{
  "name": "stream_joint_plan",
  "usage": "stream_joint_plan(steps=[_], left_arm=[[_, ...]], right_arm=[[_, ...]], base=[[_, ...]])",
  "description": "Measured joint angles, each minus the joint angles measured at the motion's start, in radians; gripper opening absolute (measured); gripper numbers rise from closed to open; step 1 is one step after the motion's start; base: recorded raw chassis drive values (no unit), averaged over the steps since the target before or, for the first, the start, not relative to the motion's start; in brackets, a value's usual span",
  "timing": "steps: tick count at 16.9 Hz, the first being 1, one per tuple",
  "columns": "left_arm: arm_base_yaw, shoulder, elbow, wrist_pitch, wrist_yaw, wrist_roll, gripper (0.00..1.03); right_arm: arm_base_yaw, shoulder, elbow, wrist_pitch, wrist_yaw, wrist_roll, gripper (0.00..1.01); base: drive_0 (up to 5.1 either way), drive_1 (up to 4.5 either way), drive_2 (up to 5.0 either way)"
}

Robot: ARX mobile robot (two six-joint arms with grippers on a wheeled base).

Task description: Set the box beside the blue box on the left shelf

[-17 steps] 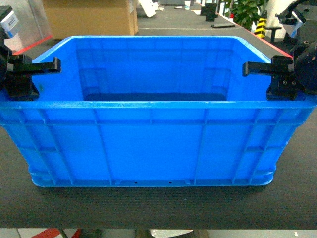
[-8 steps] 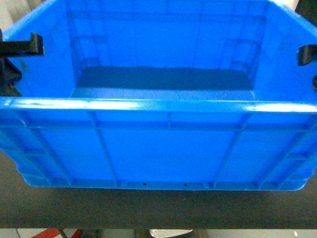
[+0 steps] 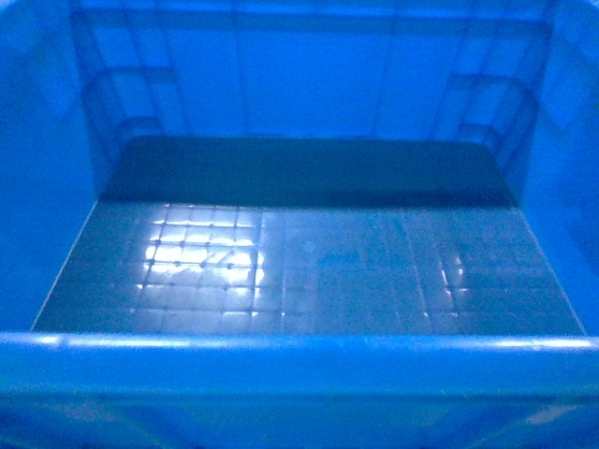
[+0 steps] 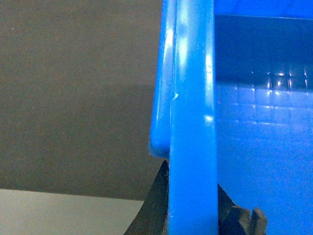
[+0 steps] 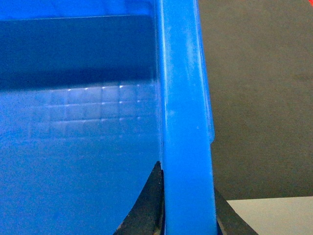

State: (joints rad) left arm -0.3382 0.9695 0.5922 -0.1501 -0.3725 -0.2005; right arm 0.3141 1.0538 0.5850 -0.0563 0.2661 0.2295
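Box [image 3: 309, 253] fills the head view, above the dark desk [image 4: 73, 98]; left claw [image 4: 193, 215] clamps its 9 o'clock rim, right claw [image 5: 188, 210] its 3 o'clock rim.

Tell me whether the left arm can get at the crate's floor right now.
Probably not: the left tool straddles the crate's rim, one finger on each side, so it looks committed there. The glossy grid floor itself lies bare.

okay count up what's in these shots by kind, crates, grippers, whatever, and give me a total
Crate: 1
Grippers: 2, the left gripper and the right gripper, each straddling a side rim of the crate
Dark surface: 1
Total: 4
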Motion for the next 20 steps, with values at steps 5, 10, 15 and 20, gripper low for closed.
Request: stream_joint_plan(steps=[5, 10, 15, 20], left_arm=[[-0.116, -0.207, -0.076, -0.077, -0.122, -0.035, 0.08], [-0.116, -0.208, -0.076, -0.074, -0.122, -0.032, 0.08], [-0.116, -0.208, -0.076, -0.074, -0.124, -0.032, 0.08], [-0.116, -0.207, -0.076, -0.073, -0.123, -0.033, 0.08]], right_arm=[[0.082, -0.21, -0.085, -0.045, 0.098, -0.013, 0.1], [0.085, -0.218, -0.086, -0.042, 0.108, -0.018, 0.1], [0.085, -0.218, -0.086, -0.041, 0.108, -0.018, 0.1], [0.085, -0.218, -0.086, -0.042, 0.109, -0.018, 0.1]], base=[[0.0, 0.0, 0.0], [0.0, 0.0, 0.0], [0.0, 0.0, 0.0], [0.0, 0.0, 0.0]])
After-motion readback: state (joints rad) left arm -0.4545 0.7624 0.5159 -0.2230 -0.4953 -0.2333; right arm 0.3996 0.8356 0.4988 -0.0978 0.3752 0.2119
